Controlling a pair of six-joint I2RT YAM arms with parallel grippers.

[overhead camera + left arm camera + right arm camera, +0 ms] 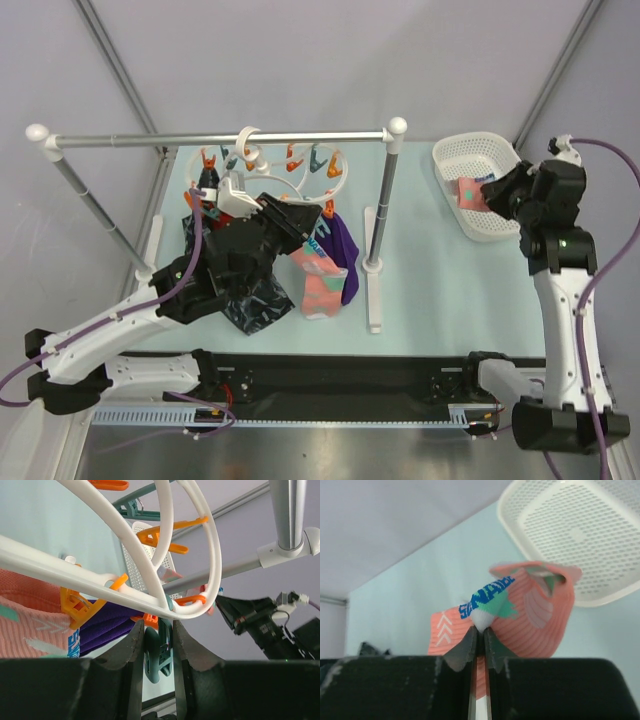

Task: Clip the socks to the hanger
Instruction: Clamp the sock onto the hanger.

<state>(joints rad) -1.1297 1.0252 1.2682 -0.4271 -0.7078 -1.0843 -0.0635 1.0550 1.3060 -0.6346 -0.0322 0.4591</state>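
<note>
The white oval hanger hangs from the rail by its hook, with orange and teal clothespins around its rings. A salmon-pink sock dangles from its near right side. My left gripper is under the ring, shut on a teal clothespin that hangs between its fingers. The clipped sock shows at the left of that view. My right gripper is shut on the edge of another salmon-pink sock. It holds that sock up at the near left part of the white basket.
A purple cloth hangs beside the clipped sock, and a dark marbled cloth hangs under the left arm. The grey rail with white ball ends stands on a post between the arms. The basket sits at the far right.
</note>
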